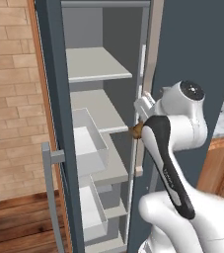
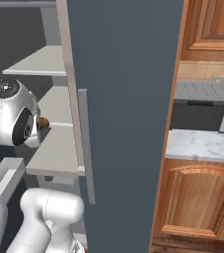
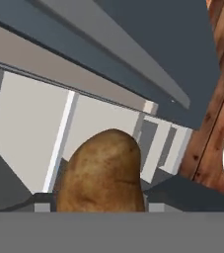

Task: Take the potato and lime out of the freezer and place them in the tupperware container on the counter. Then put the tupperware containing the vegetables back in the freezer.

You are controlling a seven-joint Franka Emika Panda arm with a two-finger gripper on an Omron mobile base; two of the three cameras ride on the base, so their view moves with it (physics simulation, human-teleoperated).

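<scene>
We see no legible text, labels or numbers anywhere; faint markings on the arm are unreadable.

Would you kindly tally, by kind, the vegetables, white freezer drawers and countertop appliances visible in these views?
Potato: 1
White freezer drawers: 2
Toaster oven: 1
Total: 4

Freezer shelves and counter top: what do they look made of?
Freezer shelves: seemingly matte plastic or painted metal; flat, even light grey, no grain. Counter: polished stone, likely marble; white-grey veined mottling. Rendered, so both are guesses.
</scene>
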